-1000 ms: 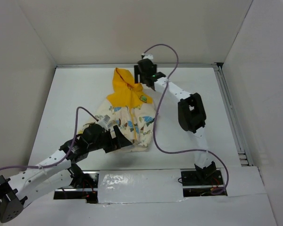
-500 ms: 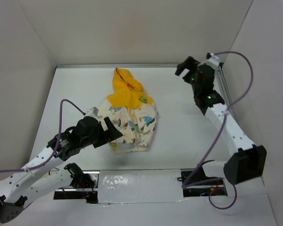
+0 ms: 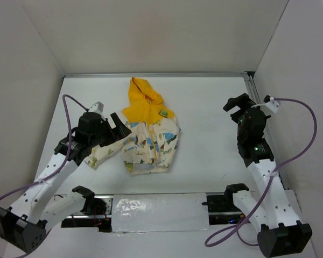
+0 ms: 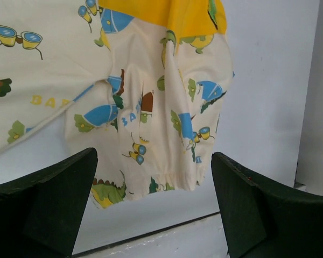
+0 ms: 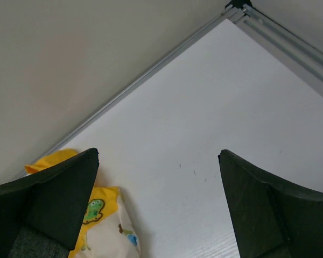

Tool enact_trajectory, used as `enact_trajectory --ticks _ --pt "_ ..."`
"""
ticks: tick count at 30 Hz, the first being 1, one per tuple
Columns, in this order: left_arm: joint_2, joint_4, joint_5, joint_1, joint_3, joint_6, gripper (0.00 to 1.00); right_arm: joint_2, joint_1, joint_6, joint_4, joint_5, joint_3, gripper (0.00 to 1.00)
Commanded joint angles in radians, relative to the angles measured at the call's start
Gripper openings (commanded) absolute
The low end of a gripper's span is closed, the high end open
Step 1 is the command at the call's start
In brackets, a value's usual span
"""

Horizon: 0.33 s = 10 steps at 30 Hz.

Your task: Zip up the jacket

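We see open table (image 3: 210, 134) at the jacket (image 3: 149, 134)'s 3 o'clock, free out to the right gripper (image 3: 236, 106). The left gripper (image 3: 117, 126) crowds its 9 o'clock; side rail (image 5: 290, 45) bounds the table's 3 o'clock edge.

The small jacket (image 3: 149, 137) lies flat on the white table (image 3: 210, 113), front up — bright yellow hood (image 3: 141, 101) toward the far wall, hem toward the near edge. Its cloth is cream with little coloured cartoon prints. One sleeve (image 3: 102, 156) spreads out to the left.

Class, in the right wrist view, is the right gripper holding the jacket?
No; the right gripper is open and empty, the jacket lying apart.
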Motion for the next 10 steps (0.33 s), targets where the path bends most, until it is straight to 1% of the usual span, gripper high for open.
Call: enact_trajectory --ticks 1,7,10 --pt "0.036 0.056 0.091 0.061 0.041 0.082 0.99 -0.054 -0.001 0.004 -0.029 0.082 -0.028 1.0" --pt "0.006 0.091 0.146 0.13 0.007 0.114 0.99 -0.042 -0.003 0.013 -0.063 0.128 -0.018 1.0" --pt "-0.011 0.097 0.146 0.148 -0.008 0.118 0.99 -0.04 -0.003 0.012 -0.055 0.13 -0.02 1.0"
